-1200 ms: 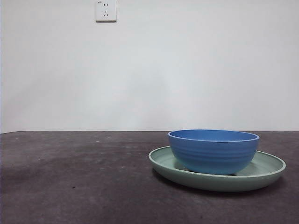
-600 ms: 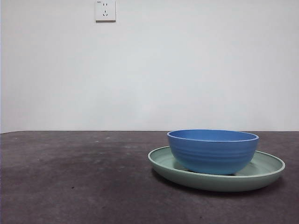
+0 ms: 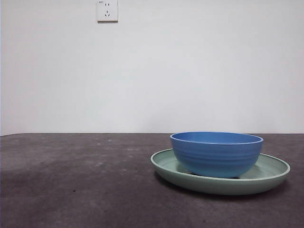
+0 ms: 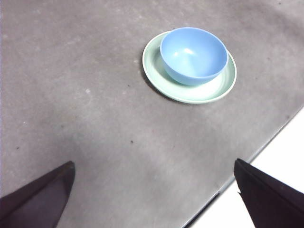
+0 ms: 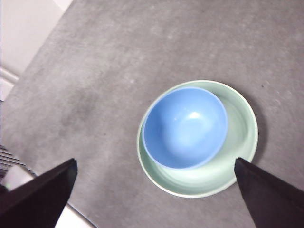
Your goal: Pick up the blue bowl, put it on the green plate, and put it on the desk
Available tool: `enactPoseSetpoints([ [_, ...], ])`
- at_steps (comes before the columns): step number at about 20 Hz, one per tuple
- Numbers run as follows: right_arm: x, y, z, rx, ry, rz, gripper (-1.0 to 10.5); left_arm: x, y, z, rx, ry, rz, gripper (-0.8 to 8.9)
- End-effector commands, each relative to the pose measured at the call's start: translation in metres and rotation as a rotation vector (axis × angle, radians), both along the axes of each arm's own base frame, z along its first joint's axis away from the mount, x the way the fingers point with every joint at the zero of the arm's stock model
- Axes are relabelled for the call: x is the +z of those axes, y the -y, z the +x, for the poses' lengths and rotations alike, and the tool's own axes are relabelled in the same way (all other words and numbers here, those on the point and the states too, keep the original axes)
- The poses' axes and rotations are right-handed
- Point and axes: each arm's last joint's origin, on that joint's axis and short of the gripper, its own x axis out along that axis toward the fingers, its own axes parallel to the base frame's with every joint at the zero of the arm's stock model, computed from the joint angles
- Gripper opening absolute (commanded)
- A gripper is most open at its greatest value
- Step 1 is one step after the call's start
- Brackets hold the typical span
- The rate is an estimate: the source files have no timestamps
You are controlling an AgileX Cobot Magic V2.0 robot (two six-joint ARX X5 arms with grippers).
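Note:
The blue bowl (image 3: 216, 153) stands upright on the green plate (image 3: 273, 172), off-centre on it, on the desk (image 3: 76, 180) at the right of the front view. The left wrist view shows the bowl (image 4: 193, 55) on the plate (image 4: 209, 92) from high above and far off. The right wrist view shows the bowl (image 5: 184, 127) on the plate (image 5: 240, 142) from above. My left gripper (image 4: 154, 192) is open and empty, high over the desk. My right gripper (image 5: 154, 190) is open and empty high over the desk, off to the side of the bowl and plate. Neither gripper shows in the front view.
A white wall with a socket (image 3: 107, 10) stands behind the desk. The desk's edge (image 4: 247, 156) runs close to the plate in the left wrist view, with pale floor beyond. Another desk edge (image 5: 28, 61) shows in the right wrist view.

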Motion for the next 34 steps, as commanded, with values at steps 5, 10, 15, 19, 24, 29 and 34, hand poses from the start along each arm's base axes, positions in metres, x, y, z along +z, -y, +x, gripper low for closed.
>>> enactPoseSetpoints([
  [5, -0.019, 0.003, 0.017, -0.097, -0.218, -0.149, 5.6, 0.009, 0.002, 0.002, 0.034, 0.016, -0.087, 5.99],
  [10, -0.051, 0.001, 0.062, -0.082, -0.383, -0.199, 5.6, 0.009, 0.002, 0.001, 0.037, 0.016, -0.091, 5.99],
  [15, -0.086, 0.001, 0.103, -0.106, -0.437, -0.304, 5.6, 0.009, 0.002, 0.001, 0.036, 0.016, -0.091, 5.99],
  [19, -0.107, 0.0, 0.12, -0.098, -0.476, -0.306, 5.6, 0.009, 0.002, 0.001, 0.036, 0.015, -0.09, 5.99],
  [24, -0.131, -0.002, 0.136, -0.084, -0.523, -0.315, 5.3, 0.009, 0.002, 0.001, 0.036, 0.016, -0.091, 5.99],
  [29, -0.149, -0.012, 0.149, -0.05, -0.524, -0.316, 4.7, 0.009, 0.002, 0.001, 0.036, 0.015, -0.09, 5.99],
  [34, -0.159, -0.026, 0.156, -0.014, -0.497, -0.323, 3.3, 0.009, 0.002, 0.001, 0.036, 0.015, -0.09, 5.99],
])
